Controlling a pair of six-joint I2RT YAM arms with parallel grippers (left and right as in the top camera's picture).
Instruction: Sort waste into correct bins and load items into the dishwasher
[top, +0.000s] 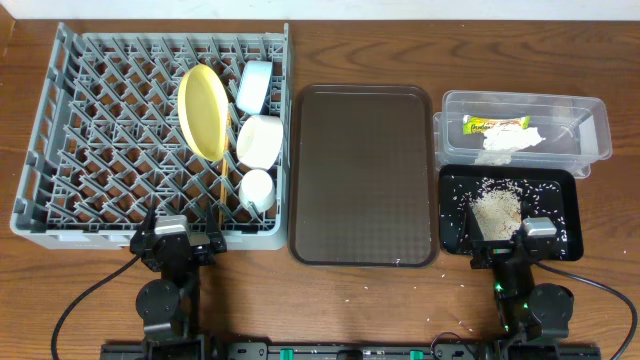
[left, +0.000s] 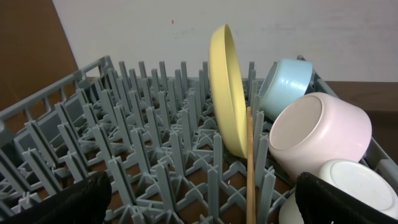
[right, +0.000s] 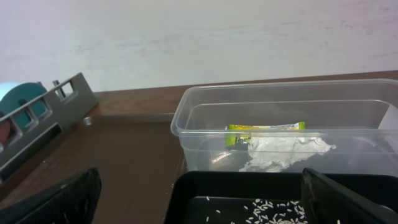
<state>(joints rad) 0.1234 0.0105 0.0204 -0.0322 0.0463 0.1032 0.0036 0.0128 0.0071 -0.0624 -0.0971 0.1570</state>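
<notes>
- Left jaws spread wide, empty, at the near edge of the grey dish rack (top: 60, 150).
- Right jaws likewise released, at the near edge of the black tray (top: 560, 190).
- Yellow plate (top: 203, 110) stands on edge in the rack; light blue bowl (top: 255, 86), pale pink bowl (top: 261, 140), cup (top: 258, 188) and chopsticks (top: 222, 195) are just beside it.
- Wrapper (top: 495, 124) and napkin (top: 510, 142) lie in the clear tub (top: 590, 120); rice (top: 496, 210) lies in the black tray.

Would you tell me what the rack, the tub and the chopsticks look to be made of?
Rack: grey moulded plastic by the look, matt, with a uniform lattice of pegs.
Tub: clear plastic, glossy; the wrapper and napkin show through its wall.
Chopsticks: probably wood or bamboo, matt tan; grain too fine to see.
</notes>
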